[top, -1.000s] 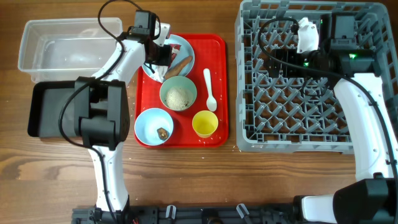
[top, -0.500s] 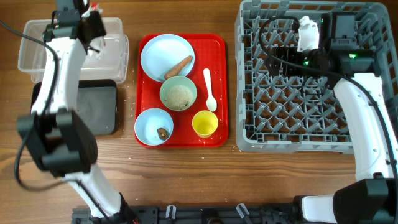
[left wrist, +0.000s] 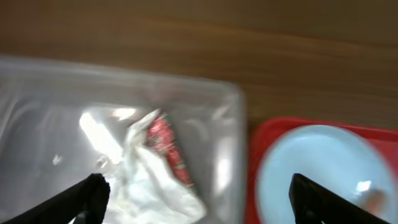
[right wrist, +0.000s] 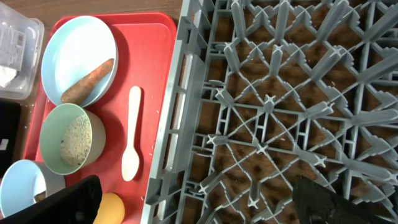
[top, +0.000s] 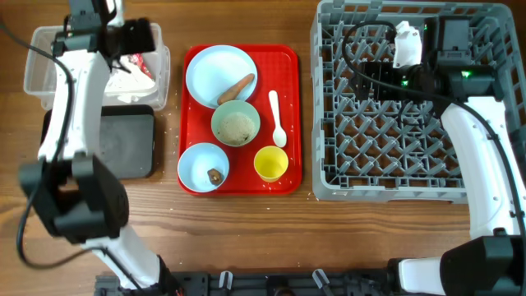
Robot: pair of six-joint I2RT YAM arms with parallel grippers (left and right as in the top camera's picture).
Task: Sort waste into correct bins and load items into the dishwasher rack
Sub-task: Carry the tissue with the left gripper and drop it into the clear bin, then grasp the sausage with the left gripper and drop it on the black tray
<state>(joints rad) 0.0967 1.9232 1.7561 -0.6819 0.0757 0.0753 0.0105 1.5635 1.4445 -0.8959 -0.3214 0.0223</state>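
The crumpled white paper with a red mark (left wrist: 149, 171) lies loose inside the clear tub (top: 49, 49); the overhead view also shows this paper (top: 131, 76). My left gripper (left wrist: 202, 200) hangs open right above it, over the tub's right end (top: 138, 39). On the red tray sit the pale blue plate (top: 209, 70) with the orange-brown stick (top: 237, 85), the green bowl (top: 236, 125) of rice, the light blue bowl (top: 197, 160) with a brown scrap (top: 215, 175), the yellow cup (top: 271, 163) and the white spoon (top: 277, 119). My right gripper (right wrist: 199, 208) stands open over the grey rack (top: 411, 123), holding nothing.
The black tray (top: 123, 144) lies just below the clear tub, partly under my left arm. The red tray (top: 288, 57) sits between the bins and the rack. Loose rice grains dot the wood near the red tray's edges.
My left gripper carried the paper from the plate to the clear tub, then opened; the paper now lies loose in the tub. The right arm has not moved.
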